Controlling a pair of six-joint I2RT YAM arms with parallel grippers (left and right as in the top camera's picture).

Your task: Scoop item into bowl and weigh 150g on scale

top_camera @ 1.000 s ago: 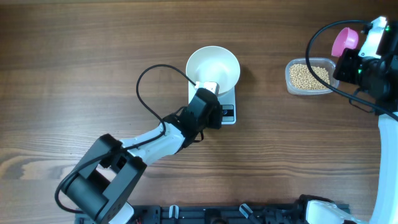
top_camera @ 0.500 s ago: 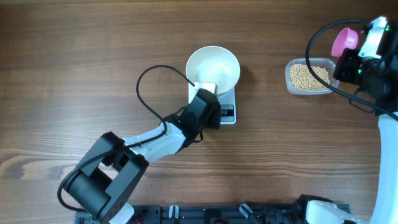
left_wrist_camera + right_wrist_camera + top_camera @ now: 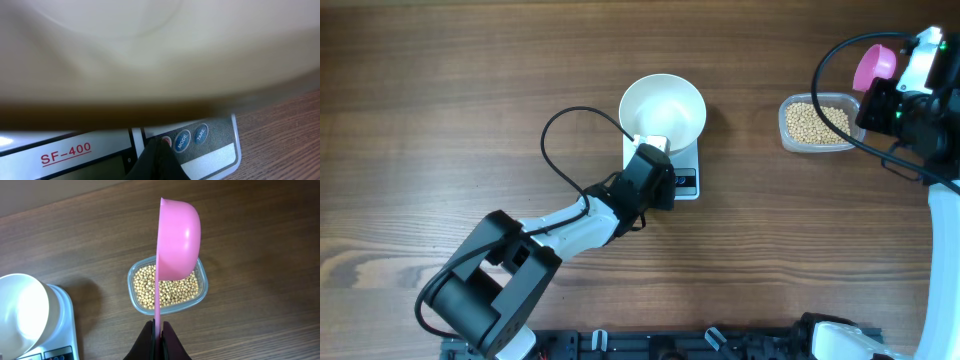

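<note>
White bowl sits on the scale mid-table. The left gripper, fingers pressed together, touches the scale's button panel at the red button. The right gripper pinches the handle of a pink scoop, held on edge near the clear tub of soybeans, well right of the scale.

Robot test bench: wooden table, cabled arm.
</note>
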